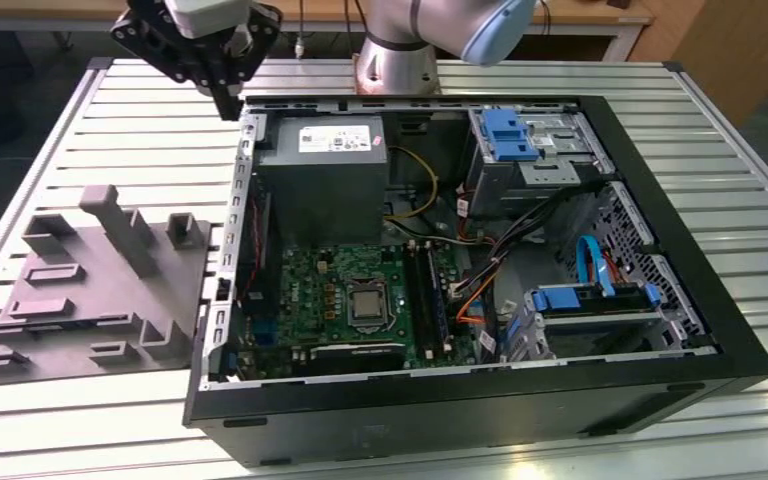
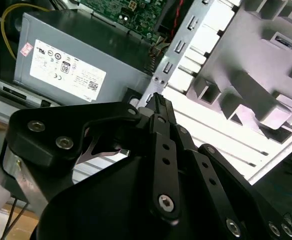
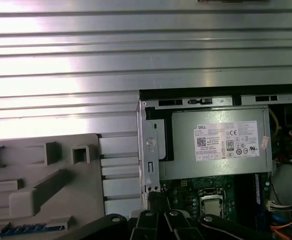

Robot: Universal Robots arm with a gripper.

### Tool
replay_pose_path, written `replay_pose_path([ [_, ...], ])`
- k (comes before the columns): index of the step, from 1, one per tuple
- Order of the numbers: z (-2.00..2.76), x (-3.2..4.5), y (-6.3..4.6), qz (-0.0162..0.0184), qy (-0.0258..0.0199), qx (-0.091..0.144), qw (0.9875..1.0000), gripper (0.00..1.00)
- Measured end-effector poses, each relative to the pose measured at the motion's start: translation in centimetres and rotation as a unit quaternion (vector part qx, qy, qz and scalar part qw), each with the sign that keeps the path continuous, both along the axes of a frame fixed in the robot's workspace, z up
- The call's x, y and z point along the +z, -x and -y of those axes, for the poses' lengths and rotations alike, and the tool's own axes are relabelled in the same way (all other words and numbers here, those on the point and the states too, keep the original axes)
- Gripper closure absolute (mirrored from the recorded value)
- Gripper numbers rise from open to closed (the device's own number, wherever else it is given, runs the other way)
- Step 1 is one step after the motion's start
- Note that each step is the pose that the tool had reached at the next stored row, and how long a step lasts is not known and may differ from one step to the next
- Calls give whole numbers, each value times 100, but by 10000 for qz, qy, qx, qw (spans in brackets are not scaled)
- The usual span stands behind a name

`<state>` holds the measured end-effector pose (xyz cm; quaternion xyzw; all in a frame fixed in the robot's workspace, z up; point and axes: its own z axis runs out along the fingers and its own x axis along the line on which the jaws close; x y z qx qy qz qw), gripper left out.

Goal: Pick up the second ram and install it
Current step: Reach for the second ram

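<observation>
Black tool [image 2: 158,100], fully closed and empty, near grey power supply [image 2: 125,65] with white label [image 2: 68,70].

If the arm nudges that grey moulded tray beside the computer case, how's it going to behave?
The grey tray looks like moulded plastic, so probably light and stiff. It lies broad and low on the slatted metal table, so it likely slides rather than tips. Its edge is near the computer case, which may stop it.
</observation>
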<state>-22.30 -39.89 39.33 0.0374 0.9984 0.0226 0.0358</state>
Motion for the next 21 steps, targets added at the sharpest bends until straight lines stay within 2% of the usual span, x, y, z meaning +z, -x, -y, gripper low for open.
replay_pose_path([
  [15,0,0,460,142,0,1,9999,90],
  [21,0,0,611,183,0,0,9998,90],
])
